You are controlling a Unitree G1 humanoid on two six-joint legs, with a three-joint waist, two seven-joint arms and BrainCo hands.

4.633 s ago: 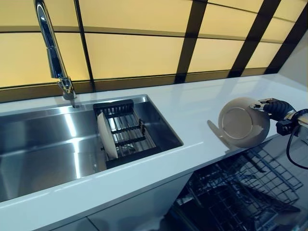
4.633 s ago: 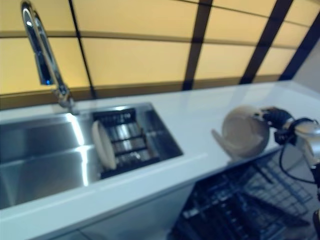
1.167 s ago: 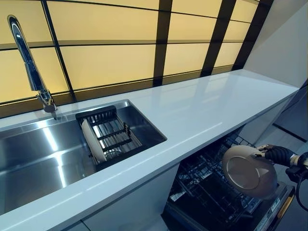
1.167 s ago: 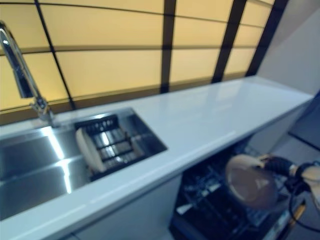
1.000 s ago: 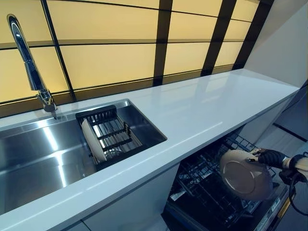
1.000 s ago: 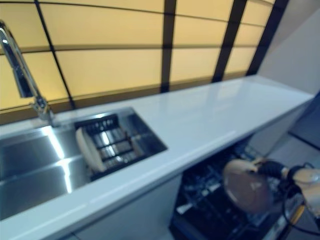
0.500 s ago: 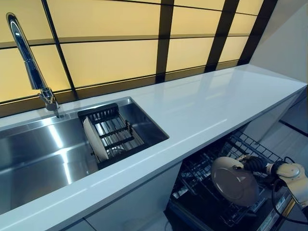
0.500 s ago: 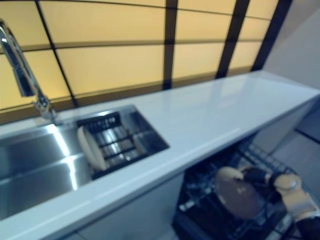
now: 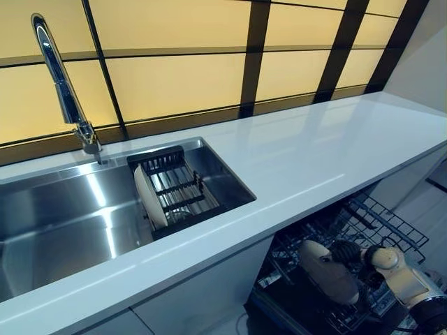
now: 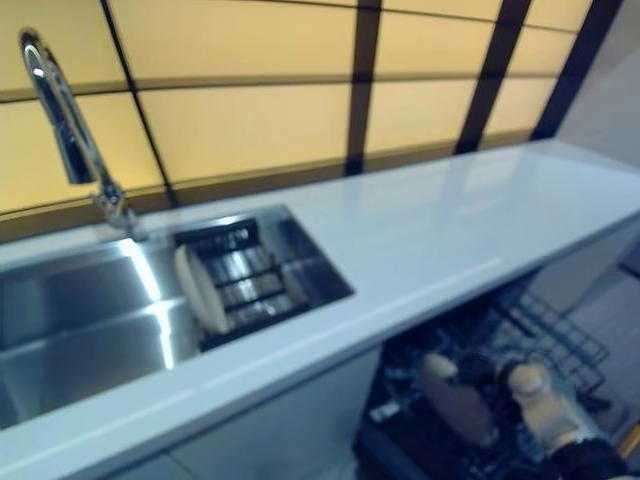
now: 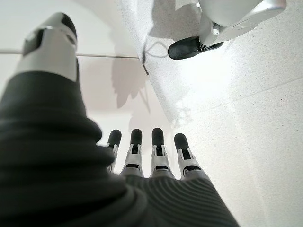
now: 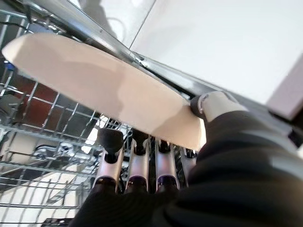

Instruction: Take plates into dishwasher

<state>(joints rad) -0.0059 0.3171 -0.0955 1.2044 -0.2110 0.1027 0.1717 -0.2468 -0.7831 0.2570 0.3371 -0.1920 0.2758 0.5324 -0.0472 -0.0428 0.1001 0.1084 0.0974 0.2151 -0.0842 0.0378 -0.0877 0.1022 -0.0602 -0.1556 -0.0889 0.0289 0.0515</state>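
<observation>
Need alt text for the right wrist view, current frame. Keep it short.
Seen from the wrist, the robot's right hand holds a beige plate by its rim, thumb on one face and fingers on the other, just above the wire dishwasher rack. A white cabinet panel fills the background.

We see a white countertop (image 9: pixel 314 150) running along a wall of glowing yellow panels (image 9: pixel 174 84) split by dark bars, and a steel sink (image 9: pixel 63 216) sunk into the counter at the left. A tall chrome faucet (image 9: pixel 59 84) rises behind the sink, and a black drying rack (image 9: pixel 178 192) sits in the sink's right end. Below the counter we see white cabinet fronts (image 9: pixel 202 300), and in the left wrist view a pale speckled floor (image 11: pixel 246 127)
</observation>
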